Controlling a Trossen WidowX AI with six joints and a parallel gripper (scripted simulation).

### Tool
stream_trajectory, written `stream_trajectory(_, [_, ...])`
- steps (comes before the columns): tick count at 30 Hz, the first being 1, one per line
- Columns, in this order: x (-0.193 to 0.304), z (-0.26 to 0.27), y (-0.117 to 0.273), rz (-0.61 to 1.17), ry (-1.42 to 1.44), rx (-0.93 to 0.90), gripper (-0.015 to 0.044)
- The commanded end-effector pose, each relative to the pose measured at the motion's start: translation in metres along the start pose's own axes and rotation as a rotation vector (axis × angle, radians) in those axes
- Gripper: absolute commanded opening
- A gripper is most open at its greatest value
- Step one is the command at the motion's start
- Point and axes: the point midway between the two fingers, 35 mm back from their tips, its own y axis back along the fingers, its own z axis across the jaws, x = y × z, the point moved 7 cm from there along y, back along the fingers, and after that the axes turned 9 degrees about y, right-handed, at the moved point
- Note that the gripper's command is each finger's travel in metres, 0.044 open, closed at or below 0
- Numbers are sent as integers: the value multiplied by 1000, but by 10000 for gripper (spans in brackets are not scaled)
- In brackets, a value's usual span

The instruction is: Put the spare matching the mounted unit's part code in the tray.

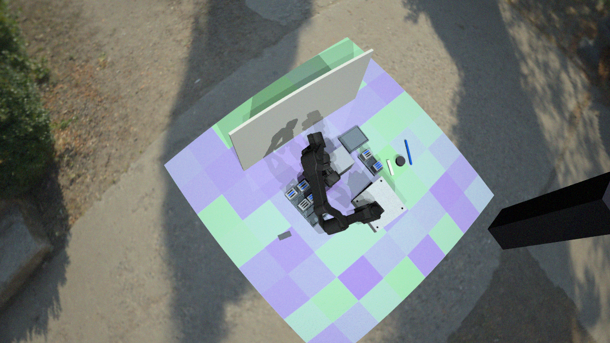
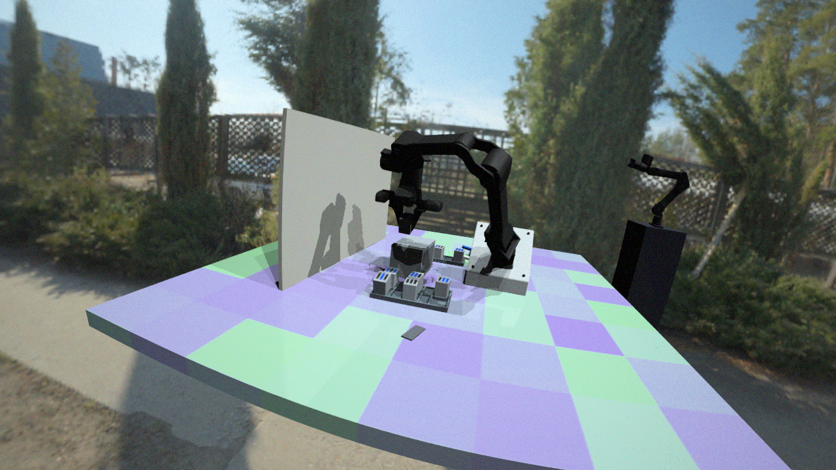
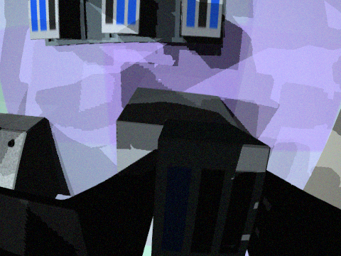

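My gripper (image 2: 407, 216) (image 3: 197, 161) is shut on a grey block with one blue and two black stripes (image 3: 209, 210), held in the air over the grey box (image 1: 344, 161) (image 2: 412, 251). The fingertips are hidden in the top view. The box's side facing the exterior camera is in dark shadow; no code is readable. I cannot tell for certain which object is the mounted unit. A shallow dark tray (image 1: 353, 138) lies beyond the box. The larger rack (image 2: 432, 301) (image 3: 96, 21) holds several striped blocks, including one with two blue stripes and one black (image 3: 44, 18).
A tall grey panel (image 1: 302, 102) (image 2: 327, 192) stands behind. A small rack with two striped blocks (image 1: 377, 165) is near the tray. A blue rod (image 1: 408, 151), black disc (image 1: 399, 160), white bar (image 1: 390, 167) and flat grey piece (image 1: 284, 235) (image 2: 413, 332) lie around. The base plate (image 1: 392, 196) is white.
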Motion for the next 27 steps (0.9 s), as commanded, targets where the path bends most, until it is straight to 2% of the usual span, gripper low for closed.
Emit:
stream_trajectory(1, [21,-8,2,7,-7,7,0])
stream_trajectory(27, [154,-30,-12,-14,3,-1,0])
